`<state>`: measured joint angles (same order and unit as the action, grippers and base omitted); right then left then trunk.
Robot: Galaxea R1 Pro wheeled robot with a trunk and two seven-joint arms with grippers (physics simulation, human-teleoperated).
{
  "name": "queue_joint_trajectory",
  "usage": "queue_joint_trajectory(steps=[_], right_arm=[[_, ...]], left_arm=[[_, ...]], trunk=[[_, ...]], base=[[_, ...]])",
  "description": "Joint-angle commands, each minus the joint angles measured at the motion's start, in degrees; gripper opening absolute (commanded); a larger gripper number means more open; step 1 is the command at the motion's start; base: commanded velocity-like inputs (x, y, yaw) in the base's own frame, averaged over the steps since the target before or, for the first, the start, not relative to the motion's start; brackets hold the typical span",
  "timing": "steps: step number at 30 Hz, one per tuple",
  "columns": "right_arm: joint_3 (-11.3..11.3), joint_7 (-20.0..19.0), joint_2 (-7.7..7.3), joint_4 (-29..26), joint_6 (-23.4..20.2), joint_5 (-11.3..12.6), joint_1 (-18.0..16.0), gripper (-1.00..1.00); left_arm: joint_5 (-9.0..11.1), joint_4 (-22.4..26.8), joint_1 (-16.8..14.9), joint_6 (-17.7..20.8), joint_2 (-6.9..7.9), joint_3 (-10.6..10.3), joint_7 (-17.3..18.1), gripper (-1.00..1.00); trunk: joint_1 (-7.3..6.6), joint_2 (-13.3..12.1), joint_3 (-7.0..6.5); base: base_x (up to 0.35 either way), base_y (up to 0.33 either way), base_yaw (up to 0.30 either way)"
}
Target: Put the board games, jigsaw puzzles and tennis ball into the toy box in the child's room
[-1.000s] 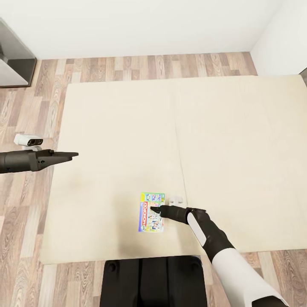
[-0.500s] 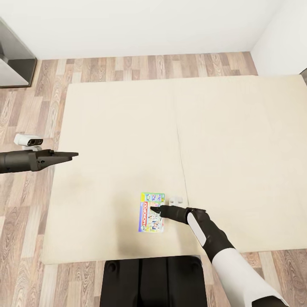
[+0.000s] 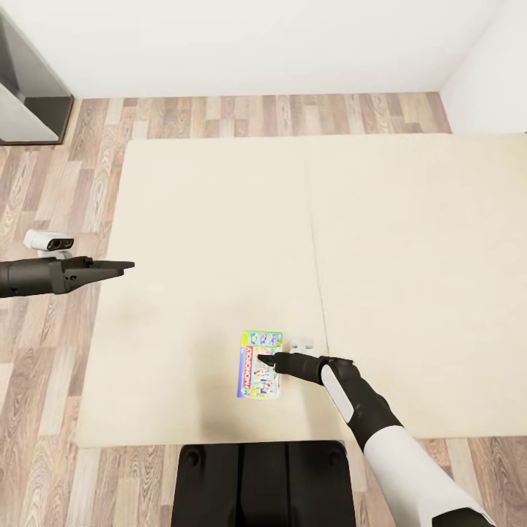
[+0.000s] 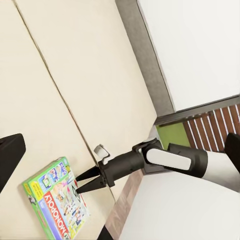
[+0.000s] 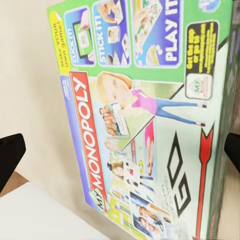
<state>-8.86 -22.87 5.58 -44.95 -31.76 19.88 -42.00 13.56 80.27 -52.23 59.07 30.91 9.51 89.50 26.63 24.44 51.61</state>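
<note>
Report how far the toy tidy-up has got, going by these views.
Done: nothing visibly packed; no toy box is in view. In hand: the right end effector holds the Monopoly board game above the bed. The left end effector is held off the bed's side, empty. Left: carry this game to the box, then handle the other toys.

Colourful Monopoly board game [image 3: 258,364] is held by the right gripper over the cream bed [image 3: 197,219].

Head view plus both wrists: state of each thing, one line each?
Monopoly box: held by the right tool above the bed, face up.
Right tool: over the bed, holding the box.
Left tool: held out over the bed's edge, holding nothing; jaw state unclear.
Bed: cream cover.
</note>
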Motion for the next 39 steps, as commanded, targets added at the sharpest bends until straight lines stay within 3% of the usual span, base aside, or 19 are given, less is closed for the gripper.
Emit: queue_joint_trajectory(steps=[1, 39], right_arm=[[0.0, 0.0, -0.01, 0.0, -0.3, 0.2, 0.0, 1.00], [0.0, 0.0, -0.01, 0.0, -0.3, 0.2, 0.0, 1.00]], left_arm=[[0.0, 0.0, 0.0, 0.6, 0.03, 0.0, 0.2, 1.00], [0.0, 0.0, 0.0, 0.6, 0.03, 0.0, 0.2, 1.00]], trunk=[[0.03, 0.1, 0.06], [0.03, 0.1, 0.06]], base=[[0.000, 0.000, 0.063], [0.000, 0.022, 0.004]])
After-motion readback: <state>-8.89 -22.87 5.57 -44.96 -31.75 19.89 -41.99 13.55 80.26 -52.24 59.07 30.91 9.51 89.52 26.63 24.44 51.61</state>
